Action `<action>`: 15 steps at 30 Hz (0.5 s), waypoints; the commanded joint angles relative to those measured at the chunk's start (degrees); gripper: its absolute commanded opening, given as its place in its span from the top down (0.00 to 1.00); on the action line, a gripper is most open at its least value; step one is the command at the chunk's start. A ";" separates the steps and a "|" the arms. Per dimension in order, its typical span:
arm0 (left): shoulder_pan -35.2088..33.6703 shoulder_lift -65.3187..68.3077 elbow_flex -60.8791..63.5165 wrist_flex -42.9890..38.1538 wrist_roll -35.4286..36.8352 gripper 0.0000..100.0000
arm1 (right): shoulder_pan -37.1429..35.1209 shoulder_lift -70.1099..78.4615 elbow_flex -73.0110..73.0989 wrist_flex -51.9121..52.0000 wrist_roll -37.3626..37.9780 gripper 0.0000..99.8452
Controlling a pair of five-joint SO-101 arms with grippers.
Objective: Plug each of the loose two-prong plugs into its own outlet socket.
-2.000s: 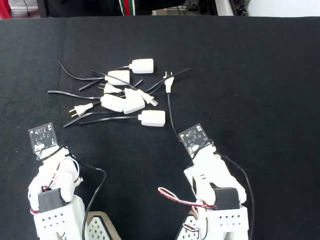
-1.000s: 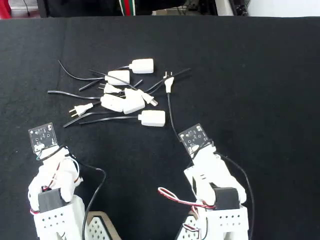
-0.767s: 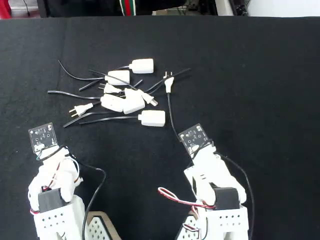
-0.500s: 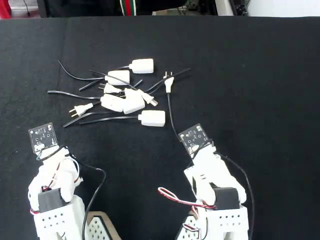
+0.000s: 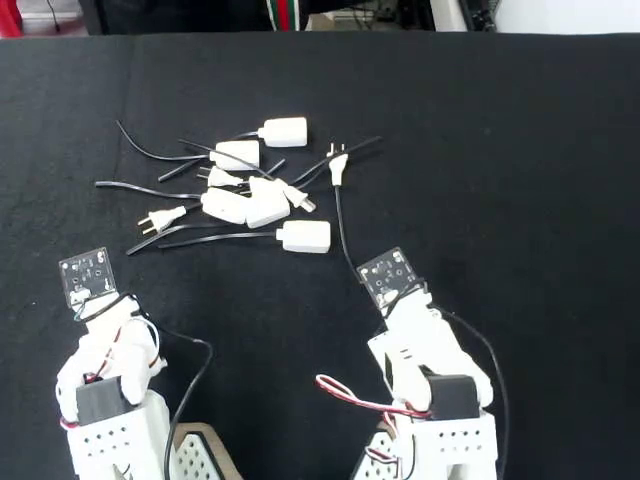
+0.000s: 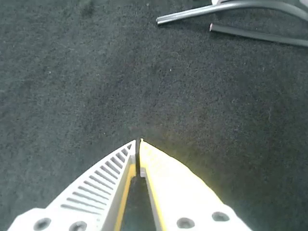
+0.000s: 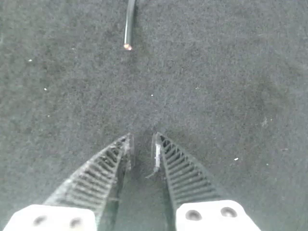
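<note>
Several white outlet sockets, such as the socket (image 5: 305, 236) in front and the socket (image 5: 285, 131) at the back, lie in a loose pile with black-corded two-prong plugs on the black cloth. One plug (image 5: 338, 163) lies apart at the pile's right, another plug (image 5: 165, 217) at its left. My left gripper (image 6: 139, 142) is shut and empty, low over bare cloth, short of two cord ends (image 6: 255, 34). My right gripper (image 7: 143, 140) stands open by a narrow gap with nothing in it, a little short of a cut cord end (image 7: 127, 29).
The left arm (image 5: 100, 350) and the right arm (image 5: 425, 350) sit folded at the table's near edge. The black tablecloth (image 5: 520, 180) spreads wide and bare to the right of the pile. Loose cords (image 5: 150, 152) trail out left of the pile.
The left arm's wrist has shifted very slightly; plugs, sockets and the right arm stand as before.
</note>
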 commanded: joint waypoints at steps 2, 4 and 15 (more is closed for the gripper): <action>-2.95 -0.26 -7.87 -2.81 -4.22 0.97 | 0.70 -4.70 0.13 0.18 0.35 0.92; -3.91 -0.26 -10.51 -5.89 -10.37 0.97 | 0.70 -4.70 0.13 0.18 0.35 0.92; -1.10 0.09 -20.44 -5.71 -11.52 0.97 | 0.70 -4.70 0.13 0.18 0.35 0.92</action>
